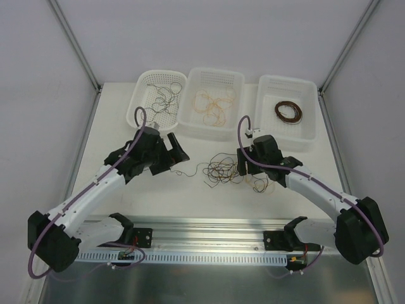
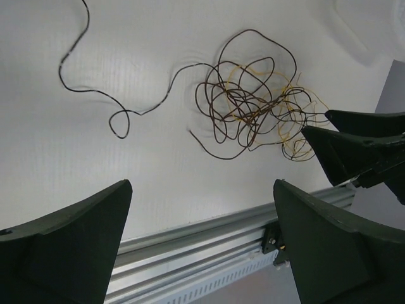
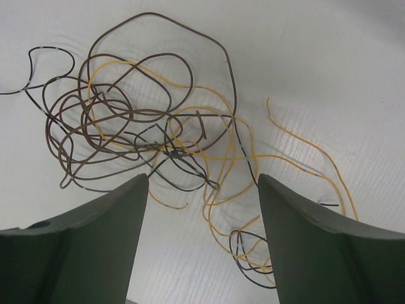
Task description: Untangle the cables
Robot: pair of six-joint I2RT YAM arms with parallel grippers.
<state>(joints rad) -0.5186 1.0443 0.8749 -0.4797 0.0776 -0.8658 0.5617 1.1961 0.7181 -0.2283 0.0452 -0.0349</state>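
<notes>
At table centre the cables [image 1: 223, 170] lay in one loose brown, yellow and black tangle, longest from 9 to 3 o'clock in the top view, with a thin black tail [image 1: 183, 173] running out toward 9. Nearer was the right gripper [image 1: 243, 166], poised over the tangle's 3 o'clock edge, jaws wide apart and holding nothing, the loops at 12 o'clock in its own camera. Wider open and empty, the left gripper [image 1: 180, 152] stood apart at about 10 o'clock, the tangle at its 1 o'clock, only the tail close.
</notes>
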